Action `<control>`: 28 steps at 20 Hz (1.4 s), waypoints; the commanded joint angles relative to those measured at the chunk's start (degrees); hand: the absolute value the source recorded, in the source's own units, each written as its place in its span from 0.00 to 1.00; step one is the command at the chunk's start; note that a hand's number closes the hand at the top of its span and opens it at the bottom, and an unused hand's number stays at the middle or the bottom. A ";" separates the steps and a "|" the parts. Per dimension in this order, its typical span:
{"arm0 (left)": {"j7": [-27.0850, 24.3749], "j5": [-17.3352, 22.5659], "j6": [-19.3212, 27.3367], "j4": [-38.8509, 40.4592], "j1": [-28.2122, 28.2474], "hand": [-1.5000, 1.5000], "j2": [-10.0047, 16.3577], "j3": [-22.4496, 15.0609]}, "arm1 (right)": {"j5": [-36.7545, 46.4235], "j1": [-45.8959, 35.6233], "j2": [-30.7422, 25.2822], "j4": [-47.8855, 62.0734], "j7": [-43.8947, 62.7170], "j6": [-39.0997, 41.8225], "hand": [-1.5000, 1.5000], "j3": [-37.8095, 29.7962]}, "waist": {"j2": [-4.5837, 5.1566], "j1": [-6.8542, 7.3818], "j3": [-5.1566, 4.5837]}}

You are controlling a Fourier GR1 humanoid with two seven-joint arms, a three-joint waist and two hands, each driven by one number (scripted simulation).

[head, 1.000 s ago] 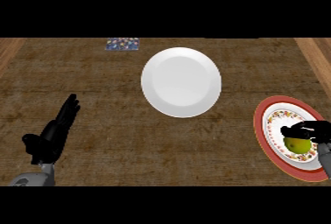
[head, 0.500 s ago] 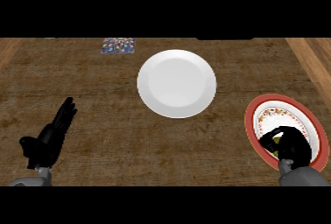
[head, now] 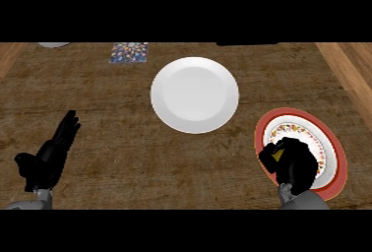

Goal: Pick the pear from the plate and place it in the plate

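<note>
On the red-rimmed plate (head: 335, 183), now curled round the pear (head: 277, 154) with the right hand (head: 294, 165), barely a yellow sliver showing; a second ago merely hovering; probably ready for lifting toward the white plate (head: 195, 94).

Kitchen setting: brown wooden counter (head: 109, 147) carrying a white plate (head: 195, 94) and a red-rimmed patterned plate (head: 320, 142) near its right edge.
</note>
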 commanded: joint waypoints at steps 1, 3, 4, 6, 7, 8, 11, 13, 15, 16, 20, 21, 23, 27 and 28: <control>-0.06 -0.14 0.16 0.33 0.54 0.50 0.09 0.18 | 12.50 -1.97 3.99 -4.55 12.15 -0.50 1.00 0.73 | -0.43 -1.22 0.09; 0.29 0.04 0.17 -0.06 0.60 0.50 -0.28 -0.05 | 18.91 -3.06 5.54 -5.38 13.54 1.58 1.00 -0.01 | -0.39 -1.26 0.18; 0.06 0.02 -0.09 0.33 1.14 0.50 -0.13 -0.03 | 21.42 -4.40 6.12 -6.94 13.86 3.69 1.00 -0.48 | -0.44 -1.21 0.12; -0.06 0.11 0.02 -1.01 1.35 0.50 0.49 0.48 | 27.51 -3.86 8.93 -8.32 15.61 6.18 1.00 -0.36 | -0.47 -0.69 0.37; -0.31 0.26 -0.15 0.35 1.09 0.50 -0.04 0.39 | 29.75 -6.26 11.38 -8.74 16.21 8.51 1.00 -0.66 | 0.12 -0.38 0.27; -0.49 0.59 -1.14 -0.69 1.44 0.50 0.97 0.63 | 32.22 -6.63 13.22 -9.96 17.19 9.85 1.00 -1.17 | -0.04 0.12 0.41; -0.32 -0.08 -0.46 -0.52 0.84 0.50 -0.24 -0.37 | 38.71 -8.19 15.84 -12.76 19.77 14.76 1.00 0.36 | 0.51 0.66 0.60; 0.72 0.11 -0.81 -1.88 -0.54 0.50 0.10 -0.53 | 39.77 -10.57 15.94 -13.91 19.81 18.32 1.00 -0.59 | 0.94 1.95 0.83; -0.48 -0.84 0.02 -1.62 0.62 0.50 -1.47 -1.72 | 41.27 -11.03 16.00 -15.48 19.84 20.95 1.00 -0.66 | 1.10 2.51 0.87; -0.11 -0.90 -0.38 -1.53 -0.08 0.50 -1.25 -1.90 | 41.13 -13.31 16.02 -15.60 19.85 23.61 1.00 -1.21 | 1.50 3.10 0.92; 0.17 -0.45 -1.67 -1.43 -1.74 0.50 -0.76 -1.87 | 38.23 -17.84 16.06 -12.89 19.87 24.87 1.00 -3.07 | 2.28 5.20 1.05; -0.12 -1.05 -1.64 -1.81 -2.39 0.50 -1.39 -2.84 | 37.05 -19.71 16.07 -12.49 19.87 25.52 1.00 -3.98 | 2.35 5.29 1.08; -1.70 -1.14 -1.70 -1.76 -0.51 0.50 -1.90 -3.02 | 36.44 -20.99 16.08 -11.60 19.86 25.84 1.00 -4.64 | 2.29 6.22 1.06; -1.48 -1.64 -1.81 0.45 -3.28 0.50 -2.66 -3.52 | 33.63 -29.14 16.09 -3.07 19.83 23.68 1.00 -9.84 | 3.06 6.97 1.07; -0.20 -1.97 -0.83 -0.56 -3.97 0.50 -3.52 -4.09 | 32.66 -29.42 16.09 -1.55 19.83 22.69 1.00 -9.95 | 2.94 6.82 1.14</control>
